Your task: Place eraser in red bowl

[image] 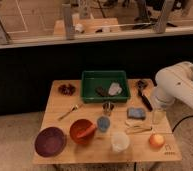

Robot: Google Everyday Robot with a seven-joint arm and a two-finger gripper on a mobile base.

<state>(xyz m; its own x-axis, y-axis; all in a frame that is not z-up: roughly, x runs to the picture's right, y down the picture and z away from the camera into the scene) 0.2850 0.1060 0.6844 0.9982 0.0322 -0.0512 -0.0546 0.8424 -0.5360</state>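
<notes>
At the desk's (85, 152) 2 o'clock edge the gripper (144, 96) hangs; clenched or released, I cannot tell. The pale eraser (136, 126) lies at 4 o'clock, well apart from the red bowl (74, 131) at 8 o'clock.

A wooden bench (57, 102) carries a green tray (90, 82) at its back edge, with a grey lump (115, 89) inside. The red bowl (79, 134) sits near the front edge, a purple plate (50, 141) toward the front left corner and an orange fruit (156, 140) toward the front right corner. A blue sponge (136, 113) lies right of centre. The white arm (177, 85) reaches in over the right edge, its dark gripper (144, 97) near the back right corner
</notes>
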